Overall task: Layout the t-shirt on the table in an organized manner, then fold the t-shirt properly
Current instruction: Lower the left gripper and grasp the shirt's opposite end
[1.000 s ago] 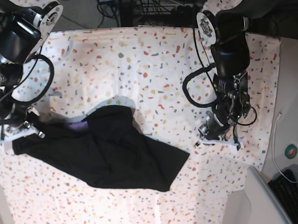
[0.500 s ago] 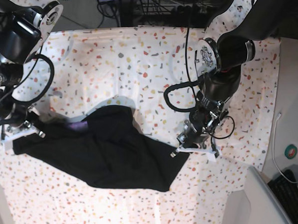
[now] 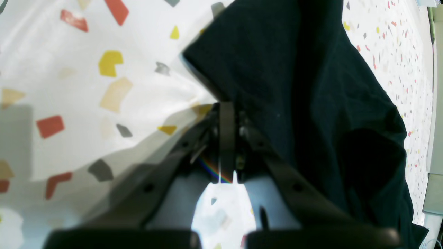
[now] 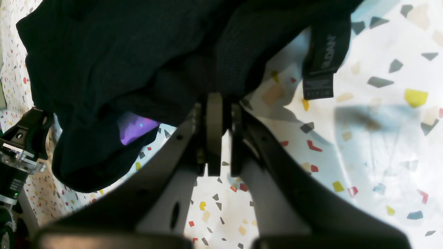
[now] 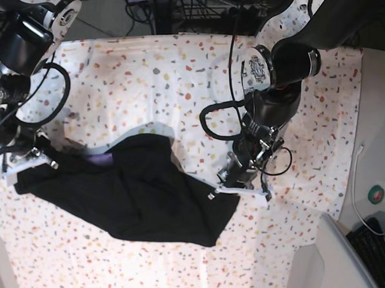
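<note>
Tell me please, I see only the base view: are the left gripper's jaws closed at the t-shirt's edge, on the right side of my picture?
Observer: Yes. In the left wrist view the left gripper is shut, with its tips right at the edge of the black t-shirt. I cannot tell whether cloth is between them.
Operator: And the right gripper?
Observer: The right wrist view shows the right gripper shut on bunched cloth of the shirt.
Operator: Which part of the shirt is that?
Observer: It is near the neck. A black label with pale lettering hangs beside the tips, and the purple inner neck shows under a fold.
</note>
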You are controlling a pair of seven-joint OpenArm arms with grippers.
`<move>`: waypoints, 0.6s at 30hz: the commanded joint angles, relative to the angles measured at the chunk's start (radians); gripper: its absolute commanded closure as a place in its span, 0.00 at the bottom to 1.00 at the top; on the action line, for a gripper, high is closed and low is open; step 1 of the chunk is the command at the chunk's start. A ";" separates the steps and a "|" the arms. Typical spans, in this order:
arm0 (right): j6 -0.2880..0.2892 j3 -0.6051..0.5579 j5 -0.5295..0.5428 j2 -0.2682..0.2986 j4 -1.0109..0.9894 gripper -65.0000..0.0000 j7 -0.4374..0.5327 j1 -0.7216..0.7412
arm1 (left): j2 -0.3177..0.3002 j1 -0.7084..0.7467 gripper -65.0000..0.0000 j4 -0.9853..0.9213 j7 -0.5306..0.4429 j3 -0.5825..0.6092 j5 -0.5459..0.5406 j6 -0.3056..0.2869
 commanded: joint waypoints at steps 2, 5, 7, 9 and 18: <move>0.008 -0.002 0.011 0.026 0.019 1.00 0.014 0.020 | -0.001 0.031 1.00 0.093 -0.001 0.002 0.005 0.002; 0.008 -0.050 0.012 0.034 0.019 1.00 0.016 0.020 | 0.004 0.128 1.00 0.279 0.084 0.002 -0.004 0.002; 0.008 -0.097 0.016 0.050 0.019 1.00 0.017 0.020 | 0.010 0.182 1.00 0.416 0.153 0.001 -0.005 0.002; 0.008 -0.124 0.016 0.057 0.019 1.00 0.022 0.020 | 0.021 0.215 0.91 0.511 0.202 -0.007 -0.005 0.002; 0.008 -0.134 0.016 0.041 0.019 1.00 0.022 0.022 | 0.024 0.113 0.04 0.365 0.182 0.001 -0.005 0.002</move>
